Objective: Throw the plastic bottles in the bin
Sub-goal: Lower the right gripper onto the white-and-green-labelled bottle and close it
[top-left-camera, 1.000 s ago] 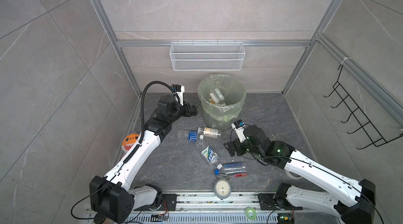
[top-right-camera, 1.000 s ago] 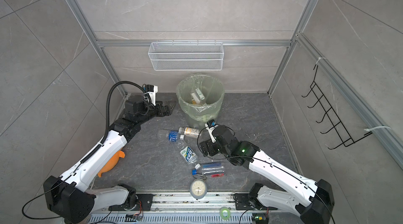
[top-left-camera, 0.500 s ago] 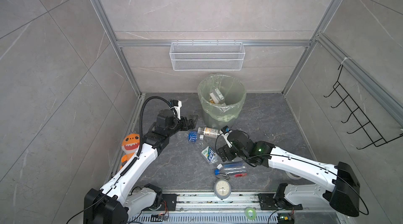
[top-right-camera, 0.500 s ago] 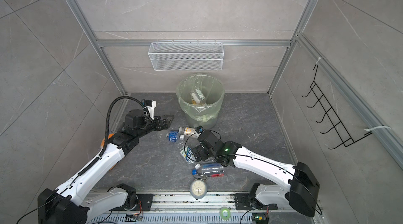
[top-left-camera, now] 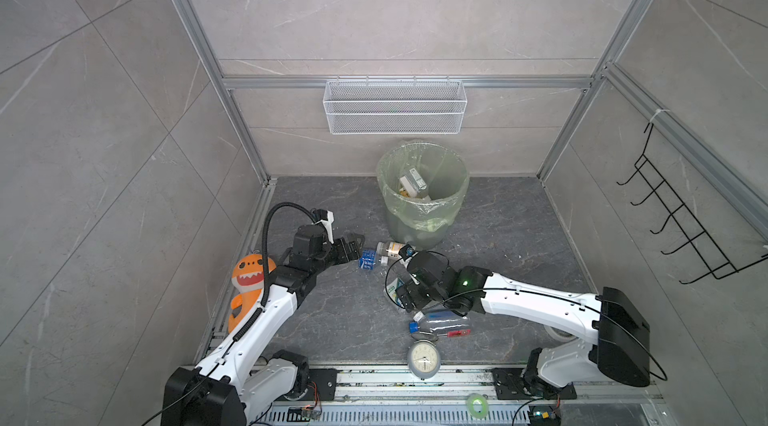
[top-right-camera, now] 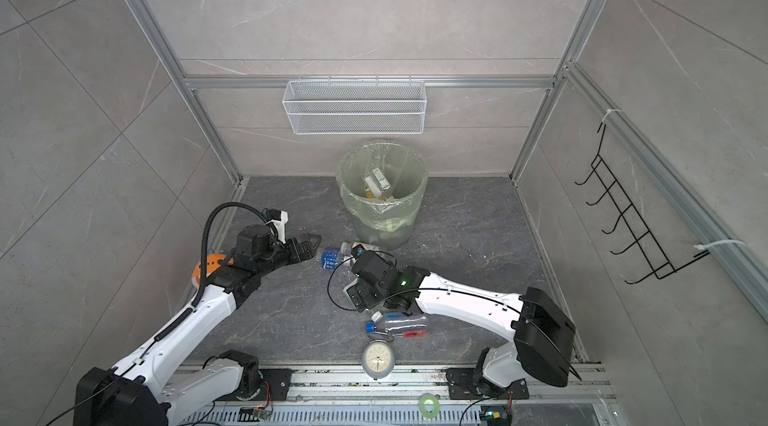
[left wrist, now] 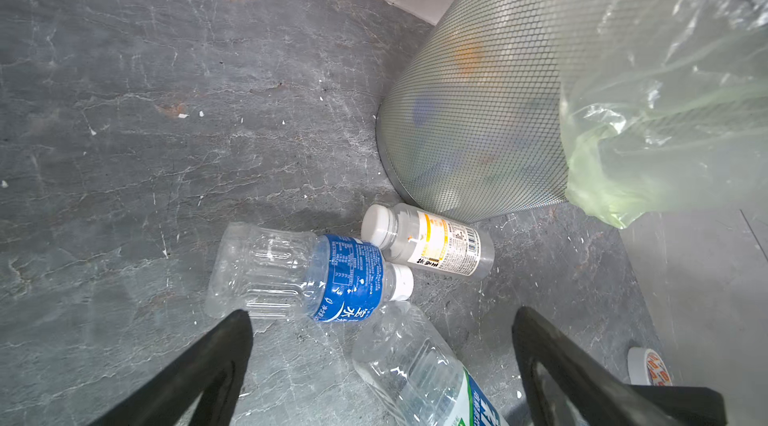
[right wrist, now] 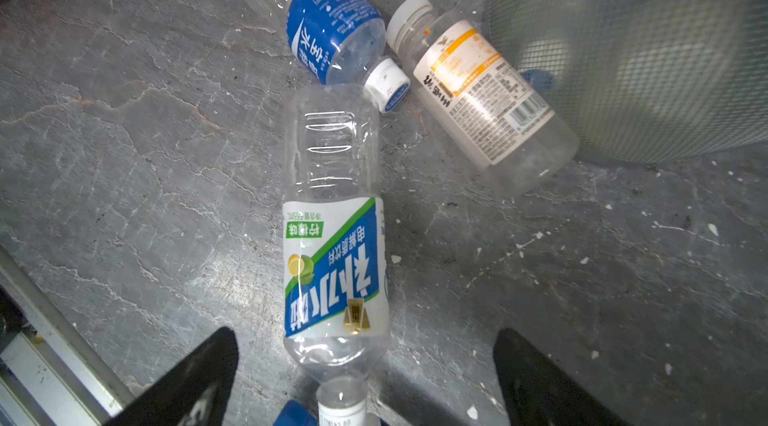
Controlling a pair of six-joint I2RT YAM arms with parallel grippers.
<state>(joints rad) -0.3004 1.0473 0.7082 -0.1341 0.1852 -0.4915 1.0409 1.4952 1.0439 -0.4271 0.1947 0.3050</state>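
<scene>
- Left claw: wide, empty, just beside blue-label bottle.
- Right claw: wide, empty, over green-label bottle neck end.
- Bin: upright, near both bottles.

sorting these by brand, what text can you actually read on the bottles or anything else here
"补水啦": green-and-blue label bottle
"电解质饮料": same label
"柠檬味": same label
"水": blue-label bottle, neighbouring characters unclear
yellow-label bottle: print and barcode too blurred to read
alarm clock: numerals too small to read
</scene>
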